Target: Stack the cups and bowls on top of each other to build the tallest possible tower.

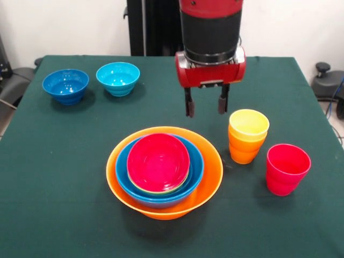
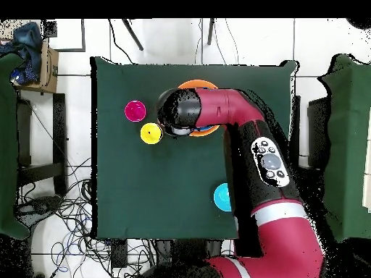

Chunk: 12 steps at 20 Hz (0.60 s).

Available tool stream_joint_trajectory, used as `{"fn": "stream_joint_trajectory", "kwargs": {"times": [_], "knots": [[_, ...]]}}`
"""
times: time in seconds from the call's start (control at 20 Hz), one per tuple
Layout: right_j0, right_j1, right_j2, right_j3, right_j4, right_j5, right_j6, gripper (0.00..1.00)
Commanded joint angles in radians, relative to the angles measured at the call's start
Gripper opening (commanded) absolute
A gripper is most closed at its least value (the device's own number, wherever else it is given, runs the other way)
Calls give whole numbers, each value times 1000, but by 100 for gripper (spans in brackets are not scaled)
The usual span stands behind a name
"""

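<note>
The tower [image 1: 164,171] is a very large orange bowl [image 1: 207,185] holding a blue bowl [image 1: 196,166], a thin green rim and a red bowl [image 1: 158,162] on top. A yellow cup [image 1: 248,123] sits nested in an orange cup [image 1: 243,151] to the right of it. A red cup [image 1: 287,169] stands alone further right. My gripper [image 1: 206,105] hangs open and empty above the cloth, just behind the tower and left of the yellow cup. In the overhead view the arm covers most of the orange bowl [image 2: 197,85]; the yellow cup [image 2: 151,133] and the red cup [image 2: 135,111] show beside it.
A dark-blue bowl [image 1: 65,86] and a light-blue bowl [image 1: 118,78] stand side by side at the back left of the green table [image 1: 59,172]. The arm half hides the light-blue bowl [image 2: 221,197] in the overhead view. Chairs and cables surround the table.
</note>
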Motion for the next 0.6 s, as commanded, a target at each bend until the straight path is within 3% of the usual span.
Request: {"fn": "stream_joint_trajectory", "kwargs": {"times": [0.05, 0.6], "knots": [[12, -3, 43, 27, 6, 80, -58, 100], [61, 45, 13, -22, -15, 69, -7, 100]]}}
